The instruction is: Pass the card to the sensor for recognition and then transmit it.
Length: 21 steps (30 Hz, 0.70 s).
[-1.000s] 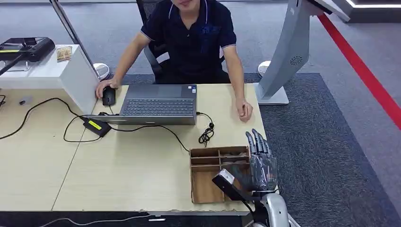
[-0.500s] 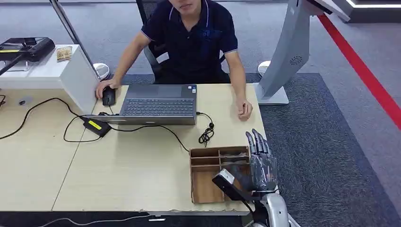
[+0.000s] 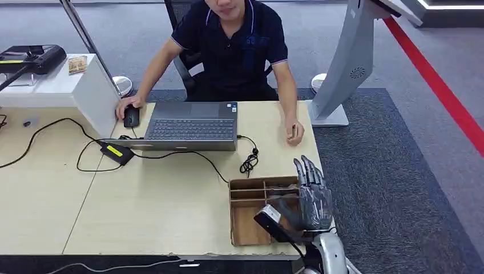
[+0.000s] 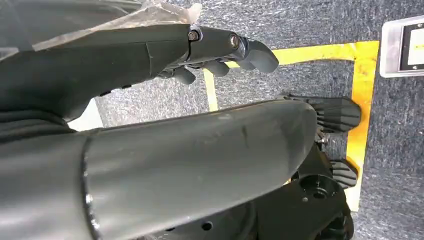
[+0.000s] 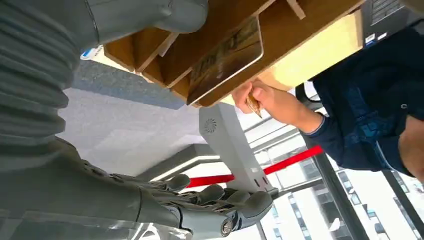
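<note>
One card [image 5: 227, 59] stands upright in the wooden tray [image 3: 245, 225] at the near right corner of the desk [image 3: 160, 200], in its far right slot. It sits there, likely, so your right hand [image 3: 311, 197] can reach it from the desk edge. That hand hovers over the tray's right side, fingers straight and spread, holding nothing; the card is not yet gripped. Your left hand [image 4: 220, 52] hangs low over carpet, fingers loosely curled, empty. The person's hand [image 3: 295, 131] rests on the desk just beyond the tray, pinching something small. I judge it waits to receive. I can't pick out the sensor for certain.
</note>
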Available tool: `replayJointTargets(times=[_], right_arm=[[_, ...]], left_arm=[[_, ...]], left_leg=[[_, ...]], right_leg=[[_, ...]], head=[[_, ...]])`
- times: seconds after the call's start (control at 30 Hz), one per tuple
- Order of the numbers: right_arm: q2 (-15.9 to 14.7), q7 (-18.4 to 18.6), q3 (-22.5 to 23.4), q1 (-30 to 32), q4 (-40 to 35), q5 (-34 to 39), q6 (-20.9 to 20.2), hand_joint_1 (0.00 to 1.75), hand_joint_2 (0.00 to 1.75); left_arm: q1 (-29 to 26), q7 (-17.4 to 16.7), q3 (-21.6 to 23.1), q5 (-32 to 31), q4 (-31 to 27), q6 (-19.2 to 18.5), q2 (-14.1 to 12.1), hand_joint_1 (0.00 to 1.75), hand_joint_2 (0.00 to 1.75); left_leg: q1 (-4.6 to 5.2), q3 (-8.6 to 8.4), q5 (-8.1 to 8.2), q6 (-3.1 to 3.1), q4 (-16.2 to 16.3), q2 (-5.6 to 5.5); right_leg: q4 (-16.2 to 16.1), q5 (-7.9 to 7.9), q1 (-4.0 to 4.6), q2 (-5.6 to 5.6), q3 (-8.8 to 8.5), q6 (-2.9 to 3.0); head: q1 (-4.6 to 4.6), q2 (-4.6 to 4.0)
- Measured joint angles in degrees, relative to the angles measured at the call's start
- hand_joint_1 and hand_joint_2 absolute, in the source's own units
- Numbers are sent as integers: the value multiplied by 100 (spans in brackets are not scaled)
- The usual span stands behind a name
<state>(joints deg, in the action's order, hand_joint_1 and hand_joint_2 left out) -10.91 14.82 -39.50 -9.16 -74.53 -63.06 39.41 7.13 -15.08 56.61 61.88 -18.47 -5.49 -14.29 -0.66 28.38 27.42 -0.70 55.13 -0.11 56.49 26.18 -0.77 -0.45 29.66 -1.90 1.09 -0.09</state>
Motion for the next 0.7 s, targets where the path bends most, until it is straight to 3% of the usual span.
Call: replayJointTargets(times=[0.43, 0.7], right_arm=[[118, -114, 0, -77, 129, 136, 17, 9, 175], [188, -186, 2, -116, 221, 160, 20, 21, 175]], left_arm=[[1, 0, 2, -39, 2, -15, 0, 0, 0], [1, 4, 2, -57, 2, -17, 0, 0, 0]], left_leg=[[0, 1, 0, 0, 0, 0], [0, 1, 0, 0, 0, 0]], right_leg=[[0, 0, 0, 0, 0, 0], [0, 0, 0, 0, 1, 0]], head=[[2, 0], [2, 0]])
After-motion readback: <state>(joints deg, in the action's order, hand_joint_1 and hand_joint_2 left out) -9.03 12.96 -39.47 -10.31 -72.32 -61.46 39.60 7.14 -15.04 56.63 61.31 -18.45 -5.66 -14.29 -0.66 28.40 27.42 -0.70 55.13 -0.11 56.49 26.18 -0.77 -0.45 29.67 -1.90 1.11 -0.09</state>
